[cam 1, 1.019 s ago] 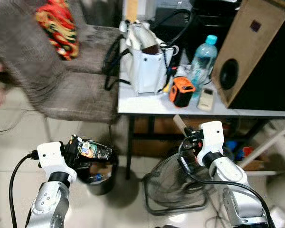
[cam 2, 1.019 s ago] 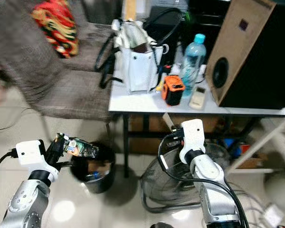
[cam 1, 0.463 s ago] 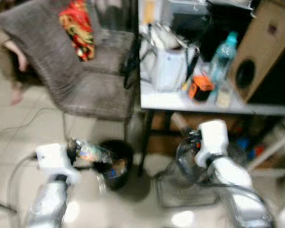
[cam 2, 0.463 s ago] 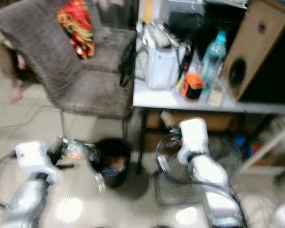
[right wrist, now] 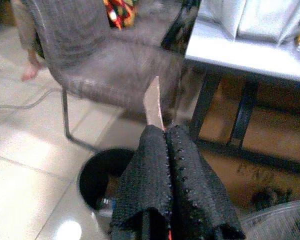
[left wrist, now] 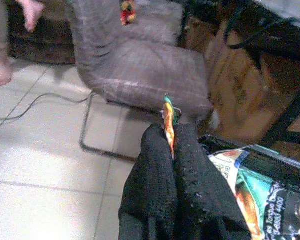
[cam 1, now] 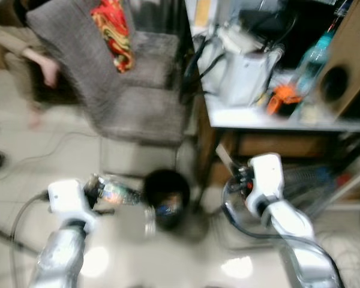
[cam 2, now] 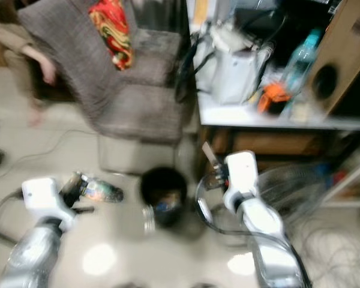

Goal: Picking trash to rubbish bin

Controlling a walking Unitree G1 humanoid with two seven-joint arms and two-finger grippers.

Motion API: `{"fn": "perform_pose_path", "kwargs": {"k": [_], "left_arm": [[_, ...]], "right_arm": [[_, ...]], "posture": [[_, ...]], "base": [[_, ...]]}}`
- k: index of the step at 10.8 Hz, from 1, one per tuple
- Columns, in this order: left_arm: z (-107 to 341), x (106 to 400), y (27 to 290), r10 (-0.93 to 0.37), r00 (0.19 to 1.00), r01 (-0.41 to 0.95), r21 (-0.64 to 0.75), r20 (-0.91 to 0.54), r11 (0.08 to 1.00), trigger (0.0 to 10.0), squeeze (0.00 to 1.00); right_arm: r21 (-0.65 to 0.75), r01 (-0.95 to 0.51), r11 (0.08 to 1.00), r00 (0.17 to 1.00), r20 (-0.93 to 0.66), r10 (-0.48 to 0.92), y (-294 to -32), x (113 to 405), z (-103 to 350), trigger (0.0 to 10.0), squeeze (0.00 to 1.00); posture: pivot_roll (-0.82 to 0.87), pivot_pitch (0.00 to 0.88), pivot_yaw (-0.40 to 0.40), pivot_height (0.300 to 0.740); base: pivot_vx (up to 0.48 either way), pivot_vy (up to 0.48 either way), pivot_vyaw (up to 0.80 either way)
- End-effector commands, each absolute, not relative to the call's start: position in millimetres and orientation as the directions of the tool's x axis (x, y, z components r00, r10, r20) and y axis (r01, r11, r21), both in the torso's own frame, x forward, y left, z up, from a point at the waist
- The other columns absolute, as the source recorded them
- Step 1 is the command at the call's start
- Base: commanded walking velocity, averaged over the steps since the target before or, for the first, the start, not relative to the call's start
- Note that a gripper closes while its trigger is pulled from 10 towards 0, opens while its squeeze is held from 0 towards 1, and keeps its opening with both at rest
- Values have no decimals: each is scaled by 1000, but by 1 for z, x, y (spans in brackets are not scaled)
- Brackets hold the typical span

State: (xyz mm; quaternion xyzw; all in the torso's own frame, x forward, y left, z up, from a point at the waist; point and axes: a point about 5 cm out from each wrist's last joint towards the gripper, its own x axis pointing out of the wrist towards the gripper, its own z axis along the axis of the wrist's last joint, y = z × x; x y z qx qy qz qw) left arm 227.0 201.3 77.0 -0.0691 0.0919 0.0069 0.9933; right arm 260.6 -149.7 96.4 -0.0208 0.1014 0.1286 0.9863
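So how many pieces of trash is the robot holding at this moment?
2. A snack wrapper is pinched in the left gripper, left of the rubbish bin. A cardboard scrap is pinched in the right gripper, on the bin's other side.

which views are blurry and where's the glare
Both eye views are motion-blurred, glare patches on the floor tiles; left wrist view is sharper on the left gripper pinching the snack wrapper; right wrist view is sharp near the right gripper, soft behind.
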Motion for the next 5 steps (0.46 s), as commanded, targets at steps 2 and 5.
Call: {"fn": "perform_pose_path", "kwargs": {"k": [2, 5], "left_arm": [[78, 227, 205, 13, 982, -37, -124, -187, 992, 10000, 0], [78, 229, 206, 15, 982, -37, -116, -187, 993, 10000, 0]], "right_arm": [[-15, -253, 967, 951, -185, 246, -148, 263, 101, 10000, 0], [-15, -254, 967, 951, -185, 247, -147, 264, 100, 10000, 0]], "posture": [[-74, 107, -22, 740], [-71, 104, -20, 740]], "base": [[0, 369, 0], [0, 0, 0]]}}
